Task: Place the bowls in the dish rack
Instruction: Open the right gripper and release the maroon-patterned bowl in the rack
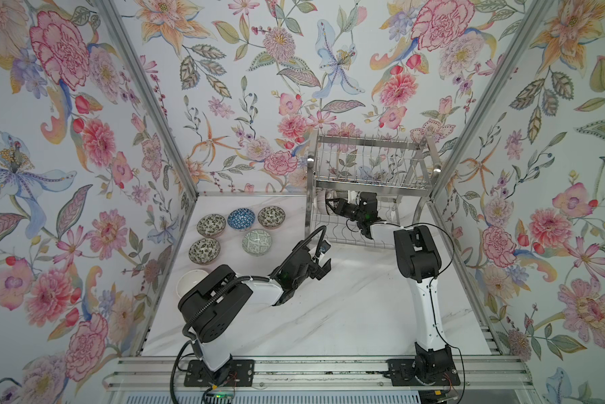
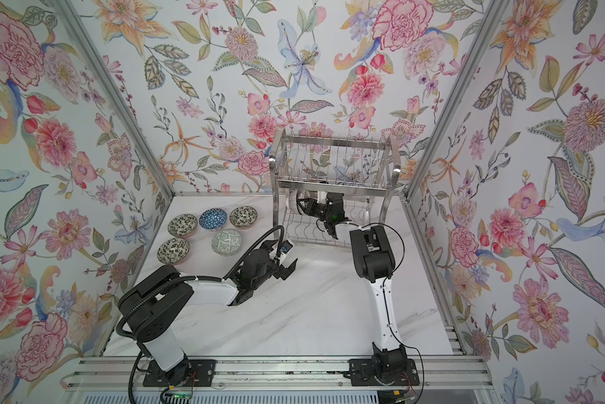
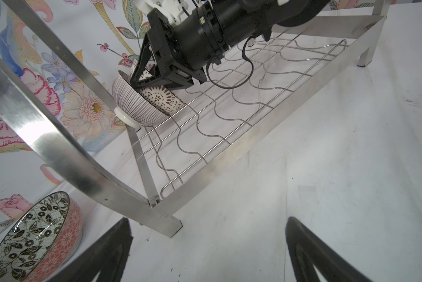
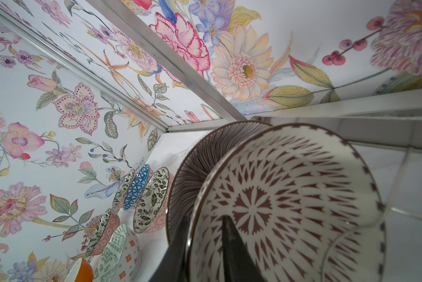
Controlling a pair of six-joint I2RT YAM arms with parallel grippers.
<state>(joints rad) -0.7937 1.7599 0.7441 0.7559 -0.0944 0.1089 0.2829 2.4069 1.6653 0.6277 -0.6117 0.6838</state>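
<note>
Right jaws, slightly parted, straddle the rim of a maroon-patterned white ceramic bowl (image 4: 285, 202), standing on edge in the lower tier of the shiny steel wire dish rack (image 1: 364, 140) against a striped bowl (image 3: 134, 102). Left jaws gape empty before the rack; five patterned bowls (image 1: 239, 218) sit on the desk (image 1: 346, 307) left of it.

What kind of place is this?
Probably a robot test cell, not a kitchen: floral-papered wall panels, an aluminium mounting rail, a shiny steel wire dish rack on a white marble-look tabletop.
</note>
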